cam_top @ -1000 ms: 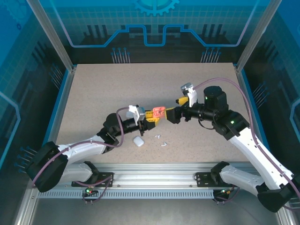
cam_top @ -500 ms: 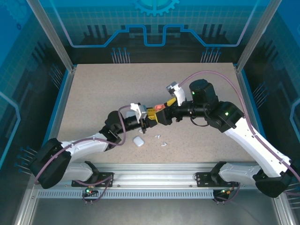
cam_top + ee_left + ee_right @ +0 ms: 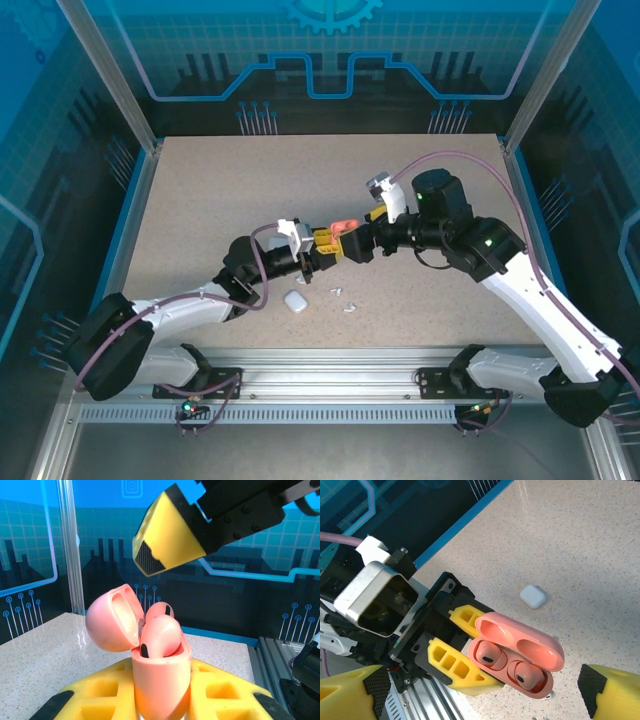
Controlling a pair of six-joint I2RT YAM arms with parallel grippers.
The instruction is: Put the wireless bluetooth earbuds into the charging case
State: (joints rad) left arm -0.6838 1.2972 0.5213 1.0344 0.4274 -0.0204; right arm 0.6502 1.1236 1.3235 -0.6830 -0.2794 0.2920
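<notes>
A salmon-pink charging case [image 3: 540, 687] is held off the table with its lid [image 3: 112, 622] swung open. Two pink earbuds [image 3: 489, 655] [image 3: 522, 674] sit in its wells, heads up. My left gripper [image 3: 325, 245] is shut on the lower half of the case [image 3: 160, 680], with a yellow finger [image 3: 455, 665] on each side. My right gripper [image 3: 480, 700] stands open just above and to the right of the case and touches nothing. One of its yellow fingertips [image 3: 170, 535] hangs over the lid. From above, the pink case [image 3: 343, 226] shows between the two grippers.
A shut white case [image 3: 294, 299] lies on the speckled table [image 3: 200, 200] below the left wrist. It is also in the right wrist view, white case [image 3: 534, 596]. Two small white earbuds [image 3: 335, 292] [image 3: 350, 307] lie beside it. Both arms cross the near middle of the table.
The right gripper swung left over the pink case, then drew back slightly to the right. The left gripper has kept its hold on the case and barely moved.
</notes>
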